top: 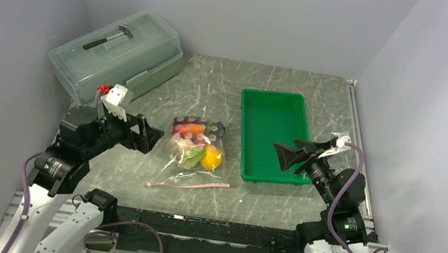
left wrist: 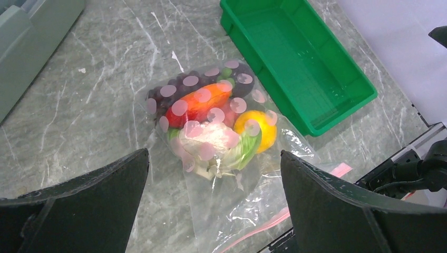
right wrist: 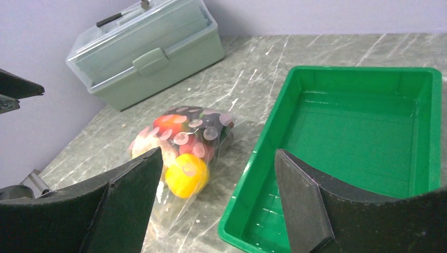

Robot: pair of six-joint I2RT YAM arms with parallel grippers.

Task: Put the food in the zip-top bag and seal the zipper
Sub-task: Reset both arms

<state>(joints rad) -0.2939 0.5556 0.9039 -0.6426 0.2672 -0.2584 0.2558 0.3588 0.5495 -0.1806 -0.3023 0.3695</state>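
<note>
On the grey marbled table (top: 214, 84), between the two arms, lies the zip-top bag (top: 181, 173), flat and clear with pale pink dots. Its closed end points away from the robot and its mouth faces the near edge. The food (top: 198, 144) is all inside it, bunched toward the far end: an orange-red pepper (top: 188, 128), dark grapes (left wrist: 174, 89), a white cauliflower with green leaves (left wrist: 211, 139) and a yellow-orange fruit (top: 211, 158). The zipper (top: 188, 185), a thin pink strip, runs across the mouth just beyond the arm bases; the pictures do not show whether it is pressed shut. The left gripper (left wrist: 213, 155) hovers to the left of the bag with its jaws spread wide and nothing between them. The right gripper (right wrist: 217, 153) hangs over the near end of the empty green tray (top: 271, 134), its jaws also well apart and empty. A lidded translucent box (top: 117, 55) sits at the far left. With filling apparently done, the risk lies in the sealing. The light, slippery film may slide or crumple under a pressing finger, leaving part of the strip unjoined. A pinch landing on loose plastic beside the strip would close nothing, and lifting the bag by its far end could tip the produce out of an unsealed mouth.
</note>
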